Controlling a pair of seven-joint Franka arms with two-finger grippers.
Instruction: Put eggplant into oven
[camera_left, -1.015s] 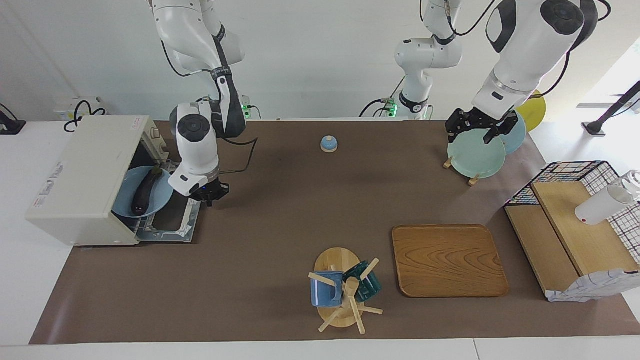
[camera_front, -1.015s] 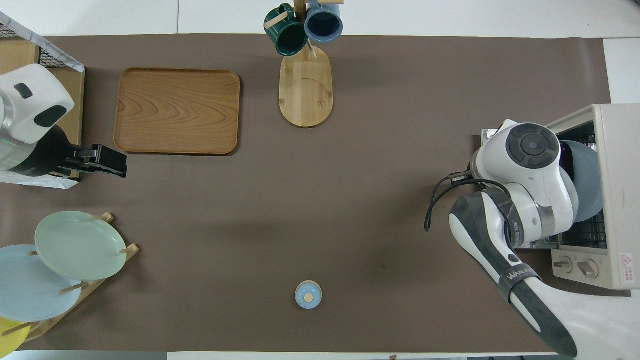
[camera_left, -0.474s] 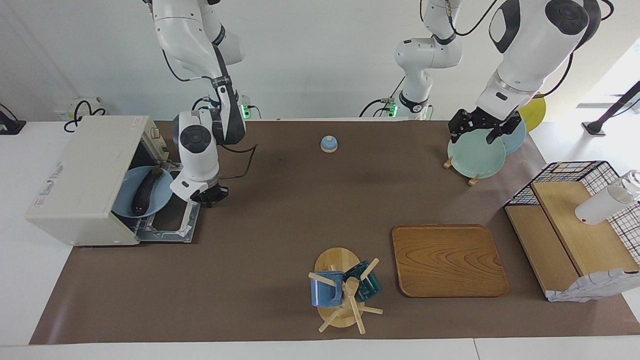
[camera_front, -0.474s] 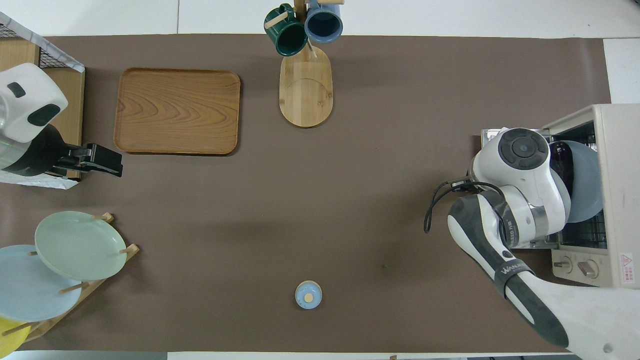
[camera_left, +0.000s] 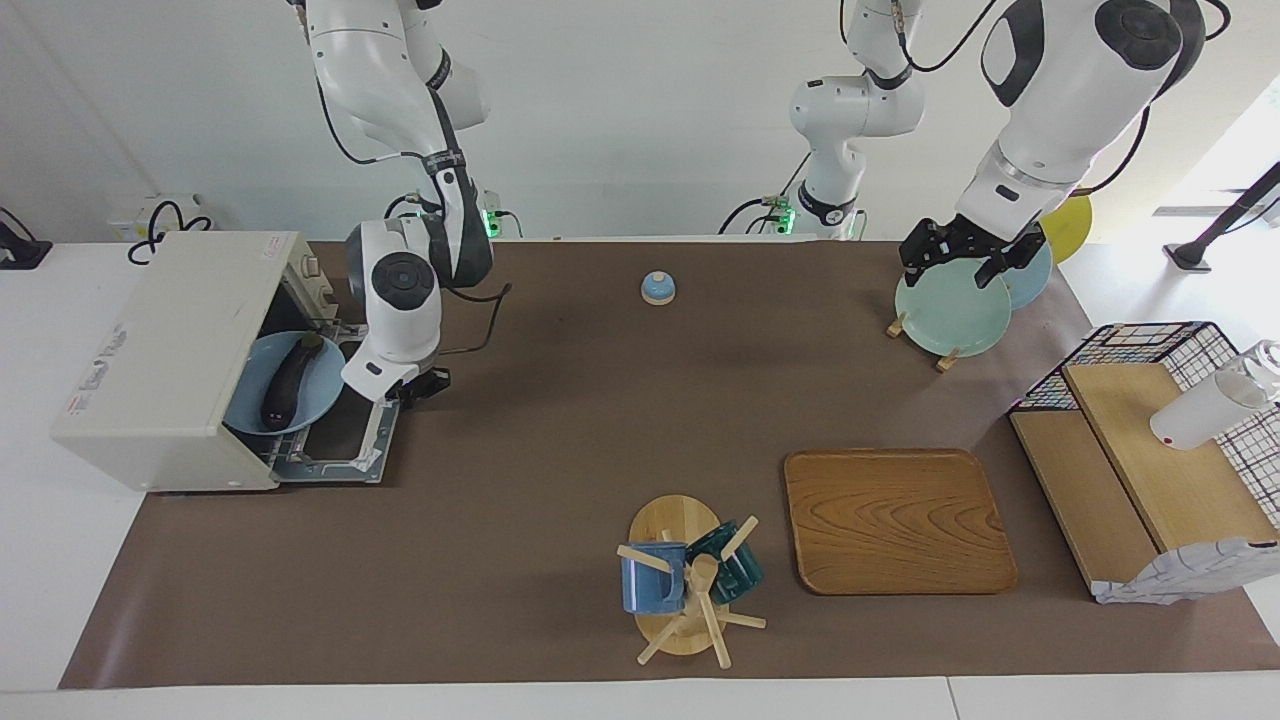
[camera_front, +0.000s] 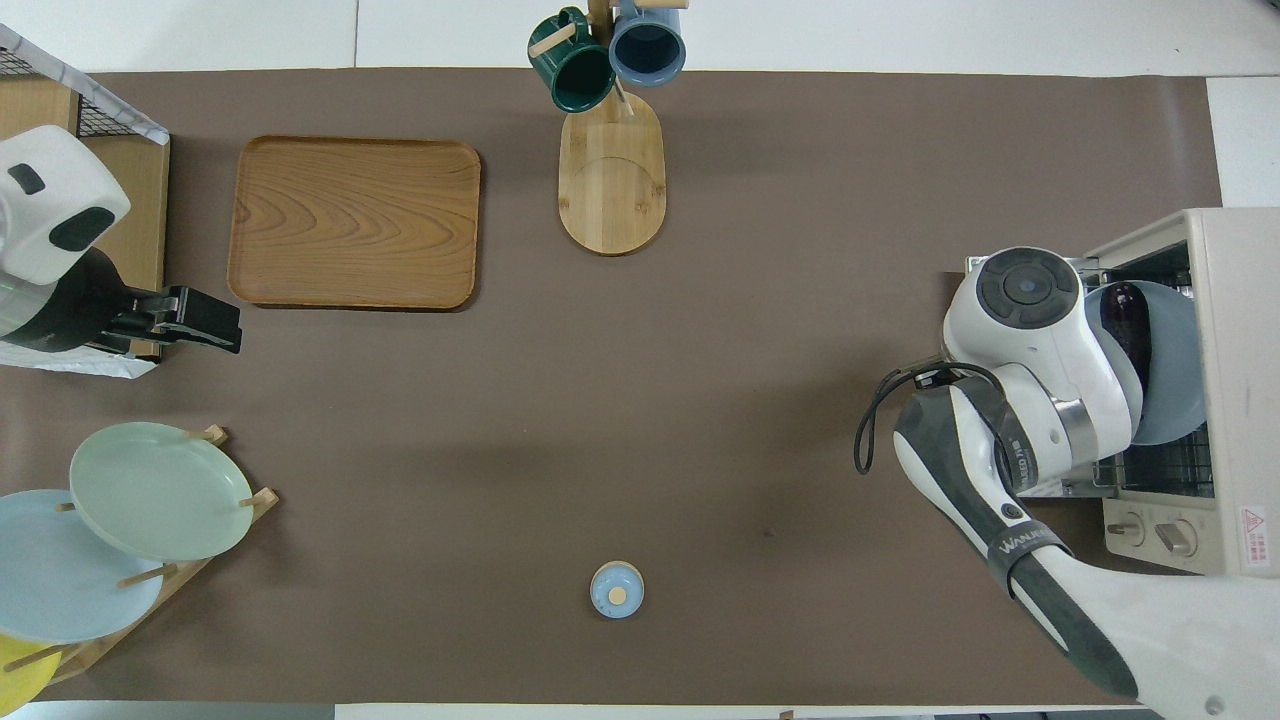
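The dark purple eggplant (camera_left: 283, 382) lies on a blue plate (camera_left: 250, 405) inside the cream-white oven (camera_left: 160, 350) at the right arm's end of the table. The oven's door (camera_left: 345, 440) is dropped open. The eggplant (camera_front: 1128, 315) and the plate (camera_front: 1175, 370) also show in the overhead view. My right gripper (camera_left: 415, 385) hangs by the open door's edge that is nearer to the robots, apart from the plate and holding nothing that I can see. In the overhead view its wrist hides it. My left gripper (camera_left: 968, 262) waits, open and empty, in the air by the plate rack.
A plate rack (camera_left: 950, 310) with green, blue and yellow plates stands at the left arm's end. A wire basket with wooden shelves (camera_left: 1150, 450) and a white bottle (camera_left: 1200, 410) stand there too. A wooden tray (camera_left: 897, 520), a mug tree (camera_left: 690, 580) and a small blue bell (camera_left: 657, 288) are on the mat.
My right arm's hand has moved a little toward the oven. The left gripper has shifted slightly. The eggplant and plate have not moved.
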